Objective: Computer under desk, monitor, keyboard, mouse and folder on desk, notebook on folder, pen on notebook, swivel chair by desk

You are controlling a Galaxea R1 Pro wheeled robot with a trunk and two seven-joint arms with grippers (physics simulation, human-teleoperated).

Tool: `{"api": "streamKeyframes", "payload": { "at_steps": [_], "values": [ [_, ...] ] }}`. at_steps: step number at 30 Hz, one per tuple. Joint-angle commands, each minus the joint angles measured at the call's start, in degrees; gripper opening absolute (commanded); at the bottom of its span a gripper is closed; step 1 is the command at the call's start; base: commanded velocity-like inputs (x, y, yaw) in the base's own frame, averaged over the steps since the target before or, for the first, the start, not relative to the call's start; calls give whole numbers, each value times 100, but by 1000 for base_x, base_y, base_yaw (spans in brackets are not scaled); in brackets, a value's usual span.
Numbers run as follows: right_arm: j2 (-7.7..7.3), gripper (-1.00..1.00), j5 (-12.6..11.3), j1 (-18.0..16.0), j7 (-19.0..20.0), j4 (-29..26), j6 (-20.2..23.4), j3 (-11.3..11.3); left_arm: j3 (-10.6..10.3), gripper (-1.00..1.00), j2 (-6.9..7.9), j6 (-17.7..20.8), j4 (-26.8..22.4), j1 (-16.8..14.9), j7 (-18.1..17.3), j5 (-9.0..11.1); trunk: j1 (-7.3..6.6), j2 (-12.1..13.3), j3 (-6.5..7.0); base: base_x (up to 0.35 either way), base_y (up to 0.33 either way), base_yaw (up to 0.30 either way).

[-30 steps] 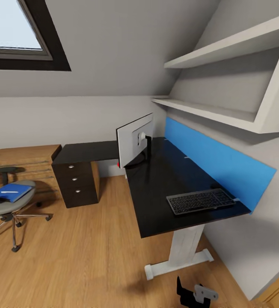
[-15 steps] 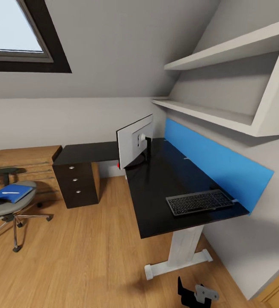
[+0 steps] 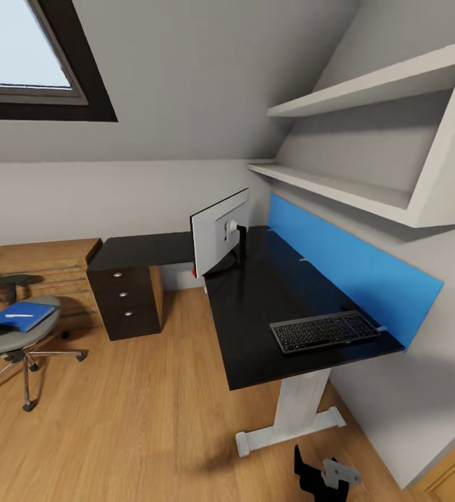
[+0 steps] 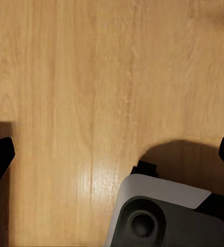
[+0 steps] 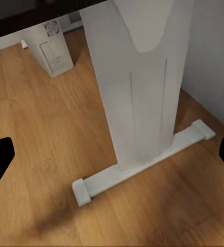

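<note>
The black desk (image 3: 255, 307) runs along the right wall. On it the monitor (image 3: 218, 233) stands at the far end, and the dark keyboard (image 3: 324, 330) lies at the near end. At the far left is the swivel chair (image 3: 8, 338), with a blue folder (image 3: 21, 316) on its seat and a thin white pen (image 3: 18, 316) on top. A white computer tower (image 5: 50, 46) stands on the floor under the desk, behind the desk's white leg (image 5: 137, 92). My right gripper (image 3: 323, 477) (image 5: 112, 159) hangs open low over the floor by that leg. My left gripper (image 4: 112, 154) is open above bare floor.
A dark drawer unit (image 3: 126, 300) holds up the desk's left wing. White shelves (image 3: 353, 181) jut out over the desk, above a blue back panel (image 3: 346, 265). A low wooden unit (image 3: 39, 258) stands behind the chair. Wooden floor (image 3: 137, 411) lies open between chair and desk.
The whole head picture has drifted slightly, so the camera moved. My right gripper sits a little further right in the view. Nothing on the desk or chair has shifted.
</note>
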Motion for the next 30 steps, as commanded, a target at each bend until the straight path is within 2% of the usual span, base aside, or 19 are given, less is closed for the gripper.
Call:
{"api": "streamKeyframes", "payload": {
  "at_steps": [1,6,7,10,12,13,15,20,26,30],
  "values": [
    [-44,100,-70,-5,15,-239,-23,36,-49,100,10,-18,-5,-5,39,54,-21,35,10,0,0,0],
    [-281,100,-101,-5,10,-964,20,20,-48,100,26,-51,-5,-5,45,48,-131,236,100,0,0,0],
    [-401,100,-112,-5,6,-1222,67,9,-48,100,28,-72,-5,-5,45,48,-153,276,118,0,0,0],
    [-566,100,-132,-5,0,-1641,203,-22,-48,100,27,-173,-5,-5,46,47,-219,396,172,0,0,0],
    [-689,100,-163,-5,-10,-2138,450,-68,-49,100,22,-304,-2,-5,47,46,-263,476,208,0,0,0],
    [-834,100,-206,-3,-32,-2836,978,-137,-49,100,21,-432,1,-5,47,46,-285,516,226,0,0,0],
    [-943,100,-225,15,-48,-3290,1462,-171,-50,100,25,-477,2,-5,47,49,-329,597,262,0,0,0],
    [-1080,100,-241,41,-65,-3946,2236,-266,-43,100,31,-519,3,-5,47,54,-439,797,351,0,0,0],
    [-1104,100,-238,47,-76,-4470,2505,-391,-42,100,32,-530,4,-5,47,55,-571,1038,459,0,0,0],
    [-1107,100,-237,48,-78,-4796,2905,-456,-42,100,32,-533,4,-5,47,55,-658,1198,531,0,0,0]
  ]
}}
